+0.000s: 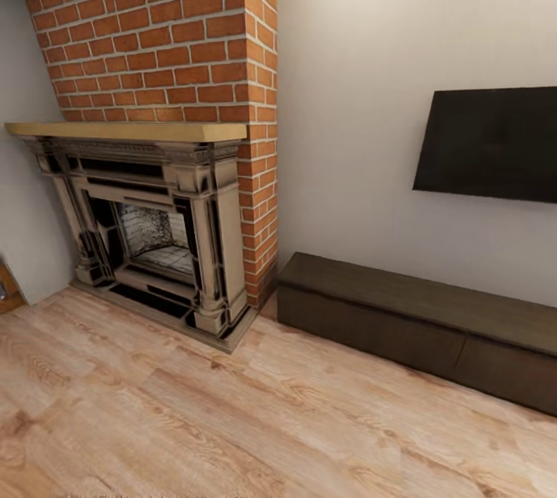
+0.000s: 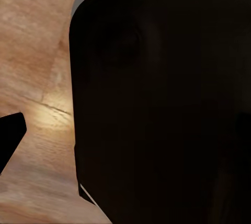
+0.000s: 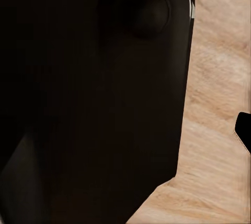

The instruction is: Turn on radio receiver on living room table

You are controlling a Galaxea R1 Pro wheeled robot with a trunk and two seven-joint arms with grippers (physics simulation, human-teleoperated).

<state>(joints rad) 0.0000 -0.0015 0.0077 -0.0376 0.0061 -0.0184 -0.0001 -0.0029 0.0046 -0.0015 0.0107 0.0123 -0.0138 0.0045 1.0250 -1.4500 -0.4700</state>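
Head view: robot in transit, I judge, camera aimed at a room corner. Landmark is the red brick chimney breast [image 1: 155,26] with a pale wooden mantel shelf [image 1: 124,131] and an ornate dark-and-cream fireplace surround [image 1: 147,235] below it. Right of the brick, a flat black wall screen [image 1: 491,144] hangs above a long dark-brown low cabinet [image 1: 418,320]. Light wood plank floor [image 1: 232,428] runs in front of the fireplace. Radio receiver and grey table: whereabouts unknown from here, so its look cannot be noted.

Left wrist view: broad dark rounded panel [image 2: 162,109], probably the robot's own body, over plank floor; arm looks tucked for travel. Finger spread: cannot tell.

Right wrist view: similar dark body panel [image 3: 94,98] with a round boss, floor beside. Finger spread: cannot tell.
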